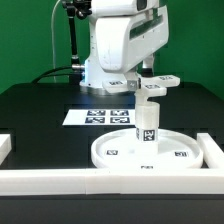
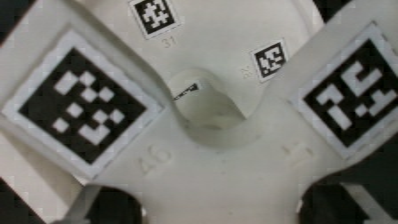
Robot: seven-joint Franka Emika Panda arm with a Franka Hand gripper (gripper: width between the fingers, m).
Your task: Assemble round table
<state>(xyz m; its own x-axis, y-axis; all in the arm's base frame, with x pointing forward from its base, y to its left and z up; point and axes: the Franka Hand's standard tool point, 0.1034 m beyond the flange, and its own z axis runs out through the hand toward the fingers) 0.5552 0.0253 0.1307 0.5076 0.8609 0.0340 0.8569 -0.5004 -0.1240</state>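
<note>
My gripper (image 1: pixel 152 82) has its jaws closed on the cross-shaped piece (image 2: pixel 196 105), over post (image 1: pixel 147 122) on disc (image 1: pixel 103 152). Risk, I judge: off-axis lowering jams joint, tips post.

White cross-shaped piece (image 2: pixel 205 130), black-and-white tags (image 2: pixel 80 92)
</note>
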